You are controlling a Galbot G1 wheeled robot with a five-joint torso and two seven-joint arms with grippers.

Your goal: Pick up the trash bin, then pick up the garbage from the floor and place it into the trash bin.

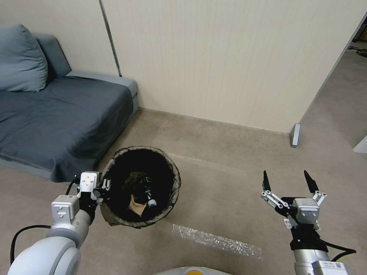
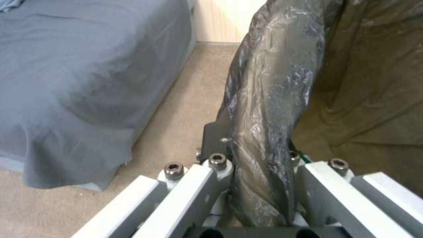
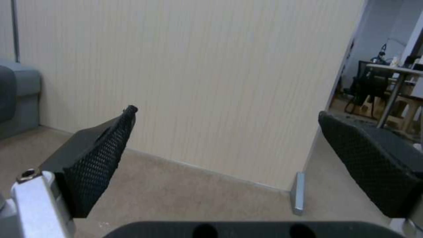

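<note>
Trash bin (image 1: 168,198): round, lined with a dark bag liner (image 1: 114,160) folded over the rim, held at the robot's left side beside the sofa; whether its base meets the carpet cannot be told. Contents seen through the mouth in the head view: green bottle (image 1: 145,189) with white cap (image 1: 152,203), lying tilted; crumpled brown paper bag (image 1: 136,206) just beside the bottle; further dark litter beneath, not identifiable. Left end effector (image 1: 102,191): clenched on the bin's near-left rim, one finger (image 2: 213,138) outside the wall, the rolled liner pinched between the two, as the left wrist view shows at close range. Right end effector (image 1: 289,182): released, fingers (image 3: 99,155) spread wide, nothing between them, held above the floor well apart from the bin on the robot's right, facing the wall. Floor (image 1: 229,179): beige-tan carpet; one strip of shiny clear tape (image 1: 216,240) lying near the bin toward the robot, a fainter strip (image 1: 187,157) beyond the bin. Grey-blue sofa (image 1: 57,114) with cushion (image 1: 21,59) against the cream panelled wall (image 1: 229,57)
</note>
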